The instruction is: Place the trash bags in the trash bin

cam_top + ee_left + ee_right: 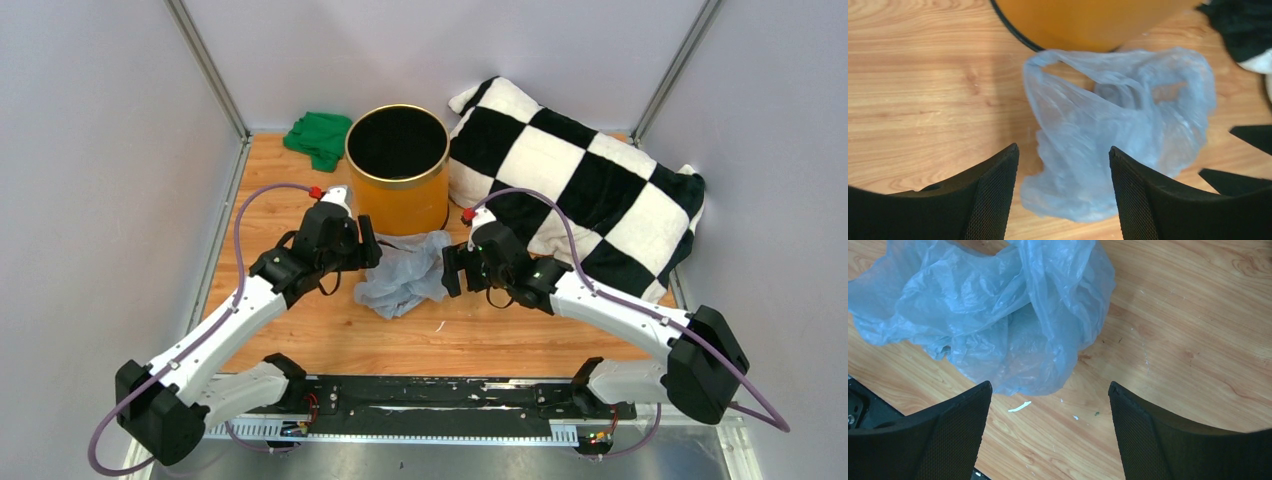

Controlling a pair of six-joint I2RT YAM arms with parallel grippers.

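A crumpled pale blue-grey trash bag (405, 273) lies on the wooden table just in front of the orange-yellow trash bin (398, 172), which stands upright with its black inside showing. My left gripper (370, 243) is open at the bag's left side; in the left wrist view the bag (1108, 130) lies between and ahead of the open fingers (993, 195), with the bin's wall (1088, 22) behind it. My right gripper (450, 270) is open at the bag's right side. In the right wrist view the bag (993, 315) lies up and left of the fingers.
A black-and-white checkered pillow (580, 190) fills the back right. A green cloth (320, 138) lies left of the bin at the back. Grey walls close the table (330, 335) on three sides. A black rail (440, 395) runs along the near edge.
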